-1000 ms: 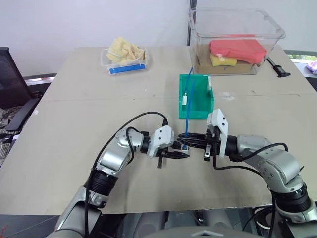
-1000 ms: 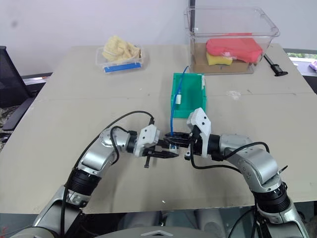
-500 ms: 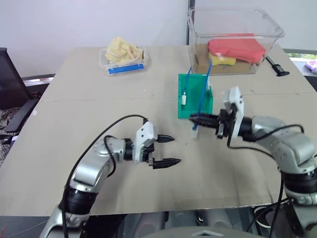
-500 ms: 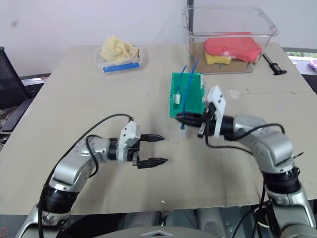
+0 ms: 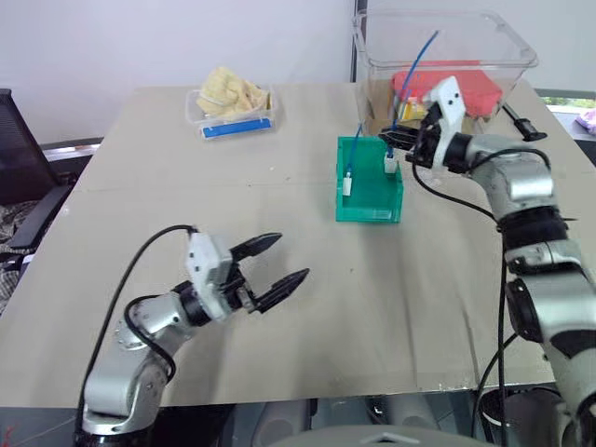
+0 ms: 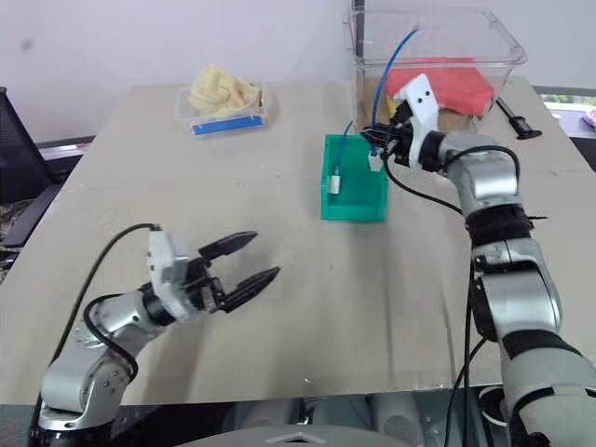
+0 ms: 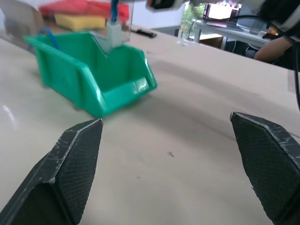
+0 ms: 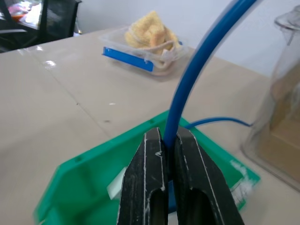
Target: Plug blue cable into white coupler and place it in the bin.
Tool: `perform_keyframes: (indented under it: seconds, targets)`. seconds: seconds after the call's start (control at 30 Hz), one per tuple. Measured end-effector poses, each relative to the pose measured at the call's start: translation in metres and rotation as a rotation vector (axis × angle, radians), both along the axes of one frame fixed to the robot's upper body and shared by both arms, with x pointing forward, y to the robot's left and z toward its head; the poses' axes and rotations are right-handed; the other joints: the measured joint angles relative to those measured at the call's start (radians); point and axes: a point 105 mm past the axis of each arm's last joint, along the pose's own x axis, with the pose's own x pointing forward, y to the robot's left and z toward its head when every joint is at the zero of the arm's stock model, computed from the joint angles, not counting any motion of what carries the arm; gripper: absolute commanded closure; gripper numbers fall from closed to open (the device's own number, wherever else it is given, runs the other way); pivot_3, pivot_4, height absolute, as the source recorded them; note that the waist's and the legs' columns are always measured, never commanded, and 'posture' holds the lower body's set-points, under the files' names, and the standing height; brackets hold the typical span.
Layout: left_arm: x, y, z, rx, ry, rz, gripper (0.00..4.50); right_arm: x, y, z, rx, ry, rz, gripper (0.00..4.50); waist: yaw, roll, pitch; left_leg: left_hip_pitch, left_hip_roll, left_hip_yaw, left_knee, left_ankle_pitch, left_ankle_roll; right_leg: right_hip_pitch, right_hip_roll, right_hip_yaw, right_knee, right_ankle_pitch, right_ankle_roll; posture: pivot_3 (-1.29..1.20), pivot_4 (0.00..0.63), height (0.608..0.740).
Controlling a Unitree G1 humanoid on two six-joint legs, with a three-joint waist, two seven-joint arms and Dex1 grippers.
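While the left gripper (image 5: 279,261) now hangs low over the beige surface (image 5: 140,214) with its two black fingers (image 7: 77,166) spread wide and empty, the right gripper (image 5: 396,140) has carried the load alone to the small green rectangular plastic bin (image 5: 370,203). One second earlier both grippers met near the front of the surface, each at the short bright-blue network cable (image 6: 389,58) where it joins the tiny white plastic coupler (image 5: 390,165); since then the left fingers have let go and drawn back toward the robot's left, and the right arm has reached forward and upward. The right fingers (image 8: 152,187) are closed on the blue cable just above its lower end, seen plainly in the right wrist view. The white coupler hangs from that end of the cable, just above the bin's far right corner, and the rest of the cable arches up in front of the large clear plastic tub (image 5: 507,51). A second blue cable with its own white coupler (image 5: 345,185) already lies in the bin. Judged from this, the plugging step appears complete and the left arm's part is done; what remains is to lower the joined pair into the bin and release it.
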Motion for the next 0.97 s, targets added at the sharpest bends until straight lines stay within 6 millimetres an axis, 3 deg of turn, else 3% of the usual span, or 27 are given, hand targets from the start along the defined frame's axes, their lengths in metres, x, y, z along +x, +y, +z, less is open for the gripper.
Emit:
perform_keyframes:
  seconds: [0.03, 0.13, 0.23, 0.43, 0.47, 0.5, 0.6, 0.8, 0.9, 0.97]
  targets:
    - [0.0, 0.002, 0.002, -0.004, -0.013, 0.011, 0.0, 0.003, 0.004, -0.008, -0.015, 0.015, 0.008, 3.79, 0.002, 0.0, 0.0, 0.0, 0.0, 0.0, 0.0, 0.0, -0.001, 0.0, -0.001, 0.0, -0.001, 0.0, 0.0, 0.0, 0.15, 0.739]
    - [0.0, 0.003, 0.002, -0.021, -0.011, 0.03, 0.0, 0.002, 0.008, -0.021, -0.023, 0.051, 0.043, 2.62, 0.002, 0.0, 0.0, -0.002, -0.001, 0.001, 0.0, 0.002, -0.003, -0.001, -0.002, 0.001, -0.001, 0.0, 0.0, 0.0, 0.15, 0.739]
    - [-0.001, 0.001, 0.003, -0.048, -0.011, 0.052, 0.0, -0.001, 0.007, -0.019, -0.026, 0.046, 0.072, 1.21, 0.002, 0.0, 0.001, -0.007, -0.001, 0.0, 0.0, 0.002, -0.004, -0.006, -0.002, 0.001, -0.001, 0.0, 0.0, 0.0, 0.15, 0.739]
    - [-0.003, -0.005, -0.002, -0.054, 0.01, 0.042, 0.0, -0.024, -0.028, -0.009, -0.038, -0.04, 0.045, 1.21, 0.007, 0.001, 0.0, -0.017, -0.001, -0.002, 0.002, 0.002, -0.004, -0.015, -0.003, -0.002, 0.0, 0.0, 0.0, 0.0, 0.15, 0.739]
    - [-0.002, -0.006, -0.004, -0.043, 0.019, 0.035, 0.0, -0.038, -0.041, -0.013, -0.05, -0.066, 0.034, 1.21, 0.009, 0.0, 0.0, -0.018, -0.001, -0.003, 0.001, 0.002, -0.004, -0.015, -0.003, -0.002, 0.0, 0.0, 0.0, 0.0, 0.15, 0.739]
    - [-0.001, -0.004, -0.009, -0.029, 0.036, 0.041, 0.0, -0.051, -0.052, -0.018, -0.056, -0.075, 0.025, 0.77, 0.015, 0.001, 0.0, -0.018, -0.001, -0.004, 0.001, 0.002, -0.004, -0.015, -0.003, -0.003, -0.001, 0.0, 0.0, 0.0, 0.15, 0.739]
    - [0.0, 0.007, -0.026, 0.008, 0.101, 0.076, 0.0, -0.084, -0.08, -0.037, -0.065, -0.045, -0.03, 0.11, 0.018, 0.001, 0.0, -0.018, -0.001, -0.003, 0.001, 0.002, -0.004, -0.015, -0.003, -0.002, -0.001, 0.0, 0.0, 0.0, 0.15, 0.739]
    - [-0.002, 0.034, -0.051, 0.14, 0.195, 0.066, 0.0, -0.171, -0.115, -0.085, -0.131, 0.081, -0.11, 0.11, 0.016, 0.002, 0.0, -0.014, 0.0, 0.0, 0.002, -0.001, 0.001, -0.012, 0.0, 0.0, 0.0, 0.0, 0.0, 0.0, 0.15, 0.739]
    - [-0.004, 0.05, -0.06, 0.195, 0.238, 0.06, 0.0, -0.199, -0.133, -0.098, -0.168, 0.136, -0.167, 0.11, 0.009, 0.002, 0.001, -0.008, 0.0, 0.002, 0.003, -0.001, 0.001, -0.006, 0.001, 0.0, 0.0, -0.002, -0.002, 0.0, 0.15, 0.739]
    - [-0.005, 0.056, -0.063, 0.222, 0.249, 0.054, 0.0, -0.208, -0.142, -0.1, -0.185, 0.145, -0.203, 0.11, 0.003, 0.001, 0.002, 0.004, 0.001, 0.003, 0.003, -0.001, 0.002, 0.006, 0.001, 0.002, -0.001, -0.005, 0.001, 0.0, 0.15, 0.739]
